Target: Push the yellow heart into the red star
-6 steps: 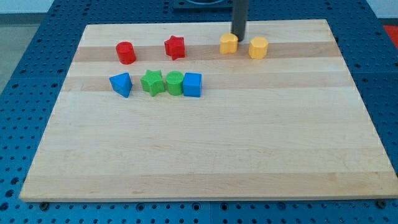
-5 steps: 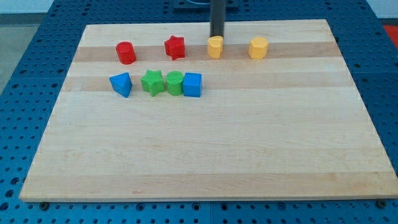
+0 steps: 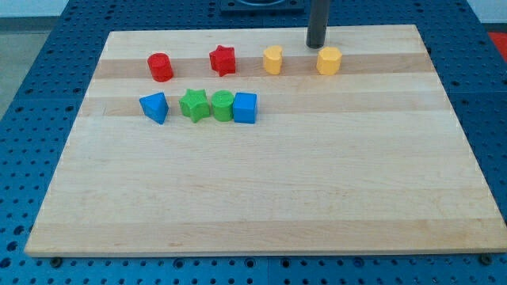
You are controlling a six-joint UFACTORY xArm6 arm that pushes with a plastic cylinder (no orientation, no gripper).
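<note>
The yellow heart [image 3: 272, 59] sits on the wooden board near the view's top, a short gap to the right of the red star [image 3: 223, 60]. The two do not touch. My tip [image 3: 316, 46] is at the view's top, up and to the right of the yellow heart and just up-left of the yellow hexagon [image 3: 329, 60]. It touches neither block.
A red cylinder [image 3: 160, 67] lies left of the red star. Below them is a row: blue triangle [image 3: 154, 107], green star [image 3: 193, 104], green cylinder [image 3: 222, 105], blue cube [image 3: 245, 108]. The board's top edge [image 3: 261, 32] is just behind the tip.
The yellow heart slid left toward the red star, pushed by my tip. My tip has since moved back right, away from the heart, to near the yellow hexagon.
</note>
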